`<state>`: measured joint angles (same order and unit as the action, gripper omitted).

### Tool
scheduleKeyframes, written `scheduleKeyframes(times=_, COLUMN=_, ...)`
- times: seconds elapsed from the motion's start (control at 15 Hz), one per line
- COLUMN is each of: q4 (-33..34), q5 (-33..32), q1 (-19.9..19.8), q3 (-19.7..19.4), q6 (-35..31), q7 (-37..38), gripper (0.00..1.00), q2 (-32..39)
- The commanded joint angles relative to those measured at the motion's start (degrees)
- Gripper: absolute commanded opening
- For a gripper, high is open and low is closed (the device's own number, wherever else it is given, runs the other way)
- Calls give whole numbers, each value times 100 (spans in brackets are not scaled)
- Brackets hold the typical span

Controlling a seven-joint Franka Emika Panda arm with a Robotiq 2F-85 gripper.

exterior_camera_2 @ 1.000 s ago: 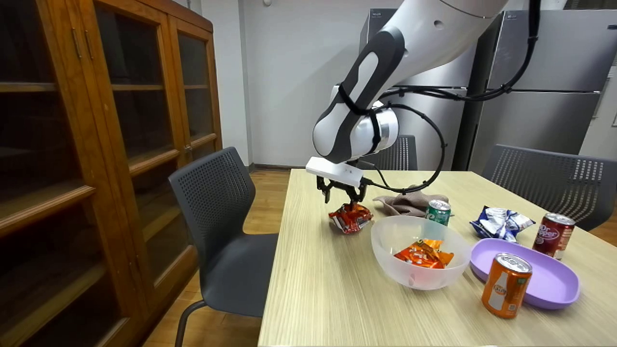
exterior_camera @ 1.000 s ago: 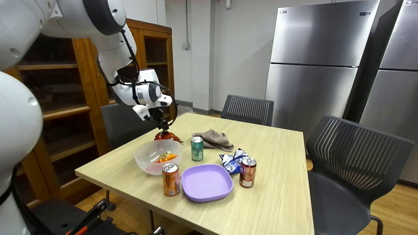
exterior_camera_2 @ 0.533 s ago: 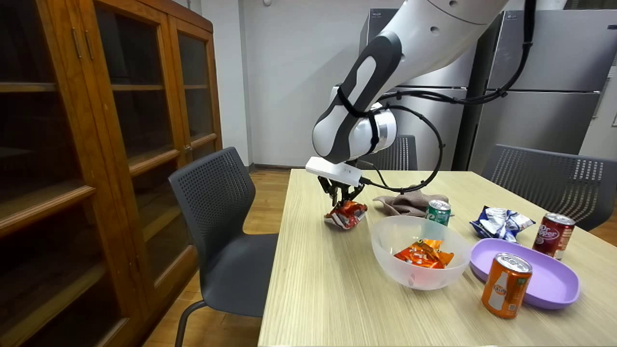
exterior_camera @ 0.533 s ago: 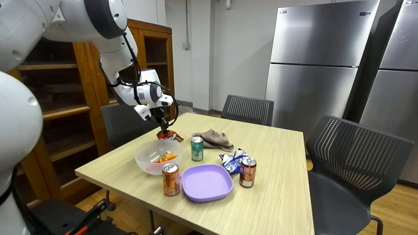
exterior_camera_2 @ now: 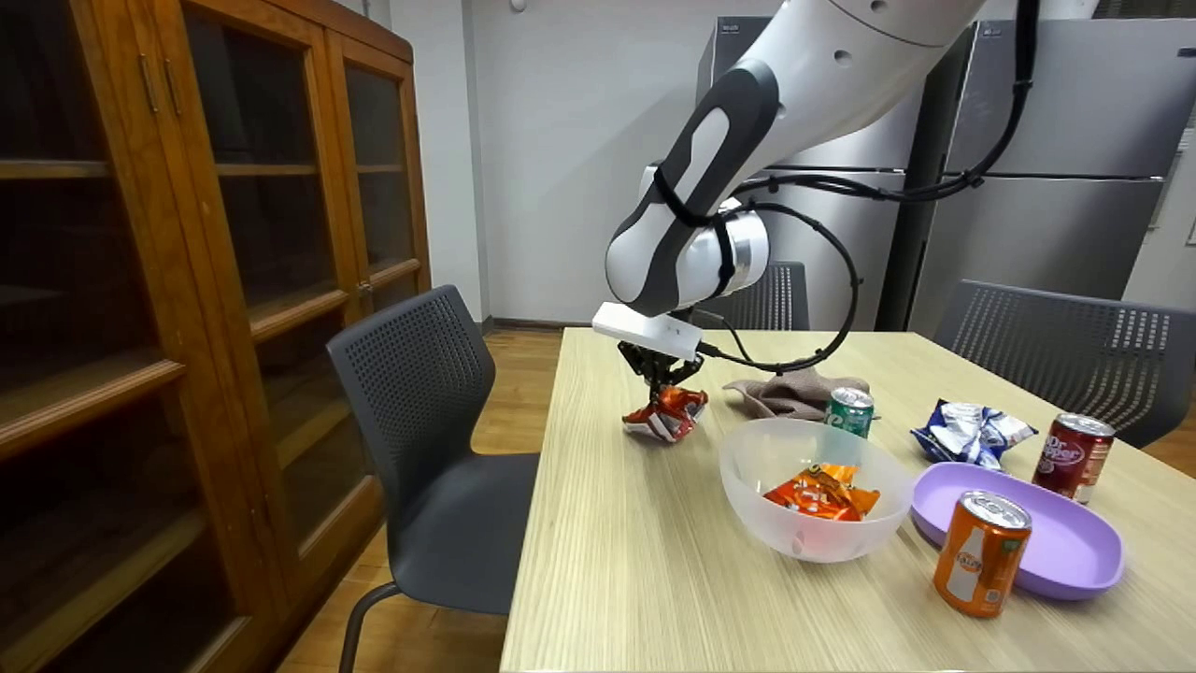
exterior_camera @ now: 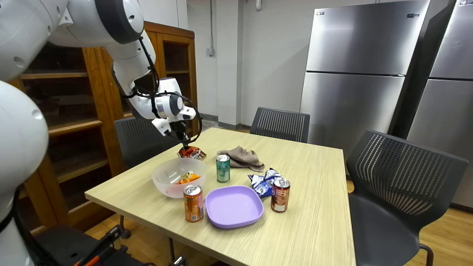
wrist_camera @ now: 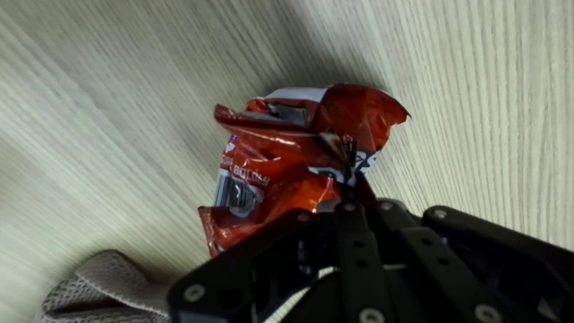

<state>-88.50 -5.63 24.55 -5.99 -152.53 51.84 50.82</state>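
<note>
Because it had just drawn together, the claw (exterior_camera_2: 658, 390) was clamped on the red packet (exterior_camera_2: 667, 418), at ten o'clock from the frosted bowl (exterior_camera_2: 813, 544) in an exterior view, suggesting a secured grasp.

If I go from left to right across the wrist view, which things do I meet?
Brown cloth, at lower left → red packet. I leave out the gripper, closed on the red packet: they overlap, so its place is unclear.
</note>
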Motion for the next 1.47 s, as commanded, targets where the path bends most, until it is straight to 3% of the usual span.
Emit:
scheduleKeyframes(times=0.0, q4=-263, q5=41, q1=124, q3=-84, q6=-36, q7=121, gripper=0, q2=-332)
scheduleKeyframes(times=0.27, q4=-783, q5=48, q1=102, q3=6, q6=-211, q7=20, gripper=0, q2=-853)
scheduleKeyframes(times=0.8, q4=-2550, q5=-137, q1=116, q3=-25, q6=-489, q7=-36, gripper=0, q2=-2413)
scheduleKeyframes(times=1.4, q4=-4093, q5=-379, q1=-230, q3=90, q6=-410, q7=-62, gripper=0, q2=-3672)
